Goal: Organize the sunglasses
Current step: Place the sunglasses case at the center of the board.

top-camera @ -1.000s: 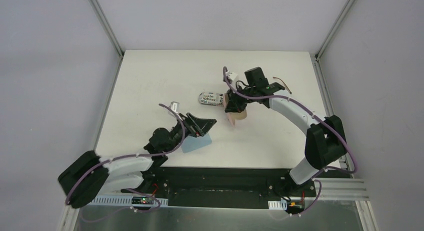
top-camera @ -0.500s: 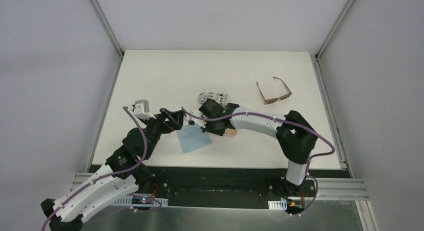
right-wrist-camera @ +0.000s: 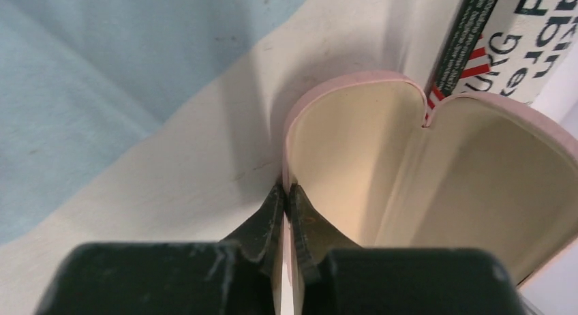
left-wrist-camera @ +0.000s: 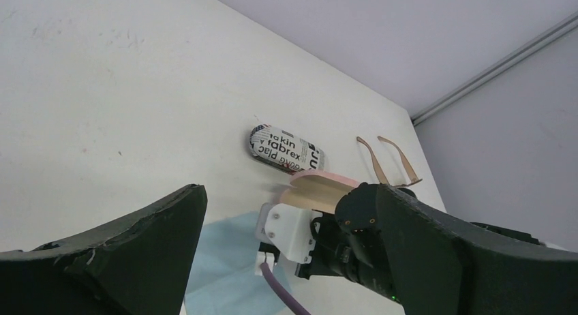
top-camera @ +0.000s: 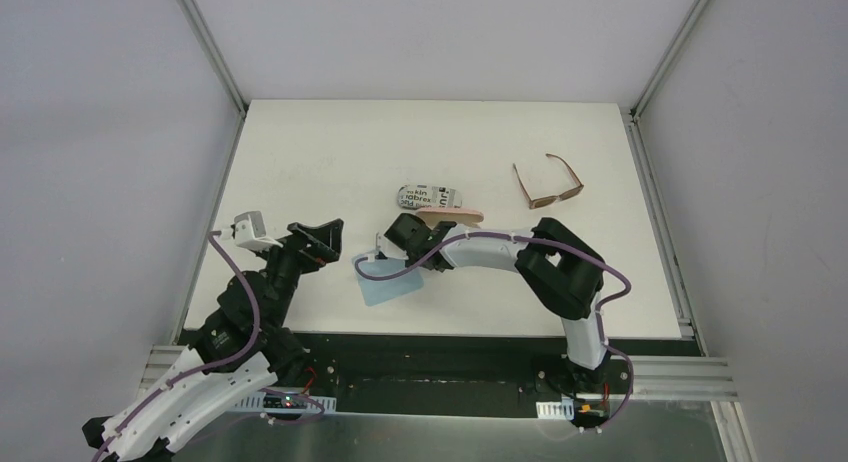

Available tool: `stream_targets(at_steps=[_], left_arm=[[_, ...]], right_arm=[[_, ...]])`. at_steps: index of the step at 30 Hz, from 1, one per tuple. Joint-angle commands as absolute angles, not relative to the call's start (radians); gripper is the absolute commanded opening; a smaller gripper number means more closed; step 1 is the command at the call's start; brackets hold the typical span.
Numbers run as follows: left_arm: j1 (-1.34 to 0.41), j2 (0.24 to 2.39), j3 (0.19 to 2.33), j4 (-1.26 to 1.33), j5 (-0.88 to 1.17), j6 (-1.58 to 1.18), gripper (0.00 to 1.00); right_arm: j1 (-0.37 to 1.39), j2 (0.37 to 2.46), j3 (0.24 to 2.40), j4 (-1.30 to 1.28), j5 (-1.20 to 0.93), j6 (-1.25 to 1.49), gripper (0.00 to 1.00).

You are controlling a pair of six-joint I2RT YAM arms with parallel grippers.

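The brown-framed sunglasses [top-camera: 548, 185] lie unfolded at the back right of the table, far from both grippers; they also show in the left wrist view [left-wrist-camera: 388, 161]. The pale lilac sunglasses are out of view. My right gripper [top-camera: 418, 237] is shut on the rim of the open pink case [top-camera: 450, 214]; in the right wrist view the gripper [right-wrist-camera: 287, 189] pinches the thin pink edge, and the case's cream inside [right-wrist-camera: 354, 138] looks empty. My left gripper [top-camera: 322, 230] is open and empty, left of the cloth, and it looks towards the case [left-wrist-camera: 320, 189].
A light blue cloth [top-camera: 385, 280] lies flat near the front edge, just below my right gripper. The black-and-white lettered case [top-camera: 428, 198] lies shut right behind the pink case, touching it. The right arm arches across the table's middle.
My left gripper has pulled back to the left, off the blue cloth. My right gripper has come down with the pink case, which now stands open against the lettered case.
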State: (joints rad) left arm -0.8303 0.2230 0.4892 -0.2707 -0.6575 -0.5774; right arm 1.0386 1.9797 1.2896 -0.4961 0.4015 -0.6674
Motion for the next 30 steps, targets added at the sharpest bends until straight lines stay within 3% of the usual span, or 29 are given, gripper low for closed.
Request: stream_targets(at_steps=[1,14,25,30], left_arm=[[-0.831,0.190,0.522,-0.307,-0.671,-0.604,0.98],[-0.831,0.183,0.522,-0.338,-0.658,-0.629,0.98],[-0.830,0.232,0.542,-0.338,-0.677,-0.584,0.99],[-0.831,0.374,0.574,-0.366,-0.640,-0.544,0.99]], right_arm=[[1.042,2.027,1.296,-0.420,0.466,-0.743,0.05],[1.040,1.954,1.273,-0.398,0.475,-0.774,0.29],[1.034,1.758,1.328,-0.514,0.444,-0.732,0.41],[0.985,1.629,1.354,-0.584,0.341,-0.656,0.44]])
